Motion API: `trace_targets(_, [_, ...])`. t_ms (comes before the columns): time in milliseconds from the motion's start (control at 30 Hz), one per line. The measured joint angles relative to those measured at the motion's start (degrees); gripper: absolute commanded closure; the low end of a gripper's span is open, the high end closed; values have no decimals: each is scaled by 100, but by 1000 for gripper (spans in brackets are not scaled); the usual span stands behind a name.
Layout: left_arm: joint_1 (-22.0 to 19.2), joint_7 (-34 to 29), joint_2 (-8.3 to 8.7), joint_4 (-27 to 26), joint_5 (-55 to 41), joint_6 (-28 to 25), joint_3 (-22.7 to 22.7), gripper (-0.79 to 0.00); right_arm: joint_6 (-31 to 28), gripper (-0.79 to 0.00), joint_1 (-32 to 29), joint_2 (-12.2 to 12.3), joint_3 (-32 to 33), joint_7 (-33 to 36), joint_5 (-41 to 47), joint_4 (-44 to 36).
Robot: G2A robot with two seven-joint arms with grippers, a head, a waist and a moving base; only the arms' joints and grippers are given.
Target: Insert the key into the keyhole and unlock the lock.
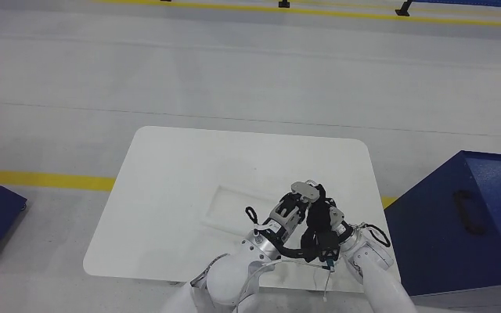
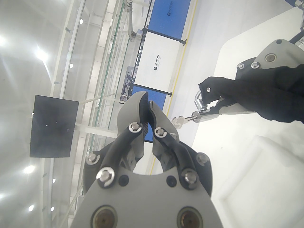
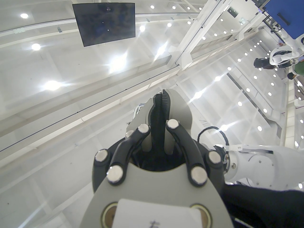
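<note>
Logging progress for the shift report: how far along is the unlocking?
Done: the key sits in the padlock, which the right tool grips. In hand: the left tool, shut and empty, is beside the key. Left: gripping and turning the key; whether the shackle has released cannot be told.

A small, shiny silver metal padlock (image 2: 206, 116) is held clear of the white table (image 1: 172, 203), above its near right part. It is clamped between the black-covered fingers of the right gripper (image 2: 212, 105). Its curved shackle is partly hidden by the black cover, so whether it is latched cannot be told. A flat silver metal key (image 2: 178, 122) with a lobed head has its blade in the keyhole at the padlock's round end, and its head sticks out, away from that gripper.
</note>
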Motion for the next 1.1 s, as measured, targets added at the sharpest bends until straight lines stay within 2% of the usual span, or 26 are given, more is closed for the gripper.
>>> trace_targets(767, [-25,-213,-165,88,-179,-330,-174,0,-398,0,-14,-32,-15,624,-489,-35])
trace_targets(1100, [123,-94,-174,-217,-449,-436,-432,0,-1274,0,-18,-75,48,681,-734,2])
